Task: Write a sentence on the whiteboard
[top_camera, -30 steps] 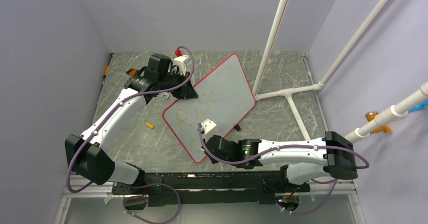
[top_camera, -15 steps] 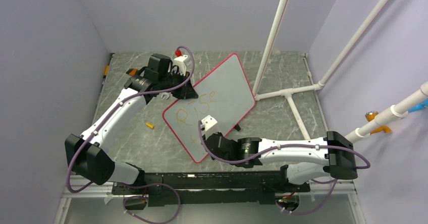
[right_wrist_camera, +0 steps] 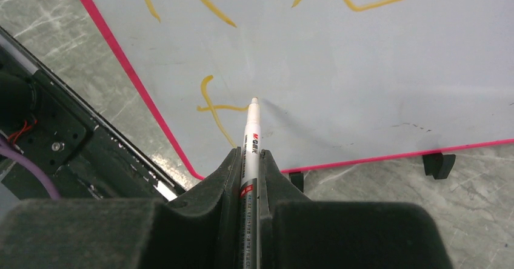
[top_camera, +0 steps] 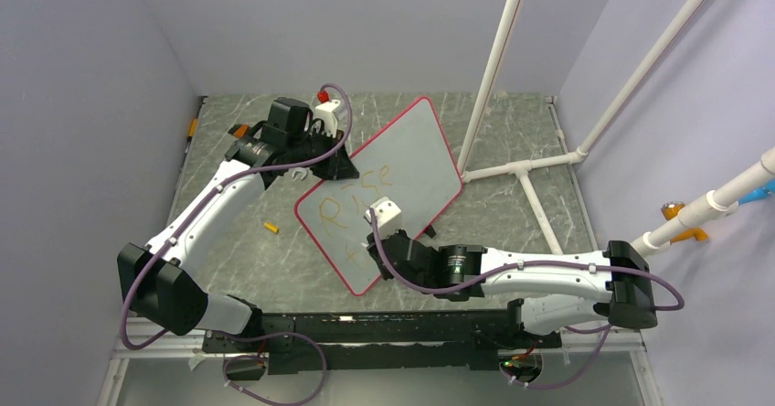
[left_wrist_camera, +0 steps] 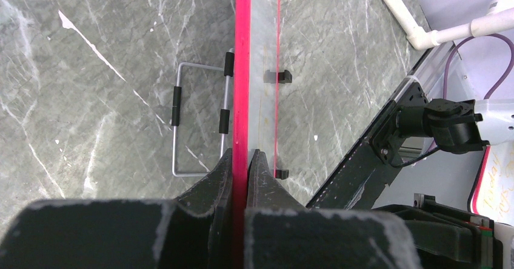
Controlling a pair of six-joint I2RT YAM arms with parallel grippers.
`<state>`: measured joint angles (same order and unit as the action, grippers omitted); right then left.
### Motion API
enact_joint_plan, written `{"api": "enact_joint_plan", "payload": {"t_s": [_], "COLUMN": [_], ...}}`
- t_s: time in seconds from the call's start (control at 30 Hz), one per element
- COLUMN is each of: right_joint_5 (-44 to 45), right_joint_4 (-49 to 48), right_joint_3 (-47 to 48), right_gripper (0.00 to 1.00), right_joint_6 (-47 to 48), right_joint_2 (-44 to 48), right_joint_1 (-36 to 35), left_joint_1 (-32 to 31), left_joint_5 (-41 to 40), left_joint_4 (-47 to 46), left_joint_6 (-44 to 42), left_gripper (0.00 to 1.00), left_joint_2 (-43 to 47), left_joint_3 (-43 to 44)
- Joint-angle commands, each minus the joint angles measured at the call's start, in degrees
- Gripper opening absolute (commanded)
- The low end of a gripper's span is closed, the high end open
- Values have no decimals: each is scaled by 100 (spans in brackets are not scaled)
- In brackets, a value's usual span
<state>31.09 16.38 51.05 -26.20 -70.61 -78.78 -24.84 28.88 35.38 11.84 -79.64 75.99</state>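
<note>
My left arm (top_camera: 212, 203) reaches from its base at the near left corner, up and away across the table, with the wrist turned in toward the centre. The left gripper (left_wrist_camera: 241, 155) is closed, its two fingers pinching the red rim of the whiteboard (left_wrist_camera: 243, 51) edge-on. My right arm (top_camera: 539, 276) lies low and stretches leftward from its base. The right gripper (right_wrist_camera: 251, 155) is clamped tight around a marker pen (right_wrist_camera: 251, 129), which points straight out between the fingers.
</note>
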Motion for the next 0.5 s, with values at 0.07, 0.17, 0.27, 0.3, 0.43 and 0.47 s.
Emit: {"api": "enact_joint_plan", "payload": {"t_s": [0.07, 0.17, 0.27, 0.3, 0.43, 0.47], "right_joint_5": [213, 238, 227, 222, 213, 209], "right_joint_4": [-362, -381, -421, -434, -376, -358], "right_joint_3": [242, 257, 229, 218, 157, 132], "right_gripper": [0, 0, 0, 0, 0, 0], "right_joint_6": [163, 176, 185, 186, 147, 123], "right_joint_2": [-96, -165, -222, -252, -362, -372], "right_joint_1": [25, 35, 72, 89, 119, 119], "left_joint_1": [129, 129, 131, 129, 129, 127], "left_joint_5": [-1997, -1990, -1970, -1971, -1965, -1966], "left_joint_4": [-205, -205, -201, -206, -202, -199], "left_joint_6": [-691, -696, -694, -696, -700, -700], "left_gripper": [0, 0, 0, 0, 0, 0], "left_joint_2": [-19, -17, -17, -29, -25, -25], "left_joint_3": [-93, -97, -91, -92, -95, -98]}}
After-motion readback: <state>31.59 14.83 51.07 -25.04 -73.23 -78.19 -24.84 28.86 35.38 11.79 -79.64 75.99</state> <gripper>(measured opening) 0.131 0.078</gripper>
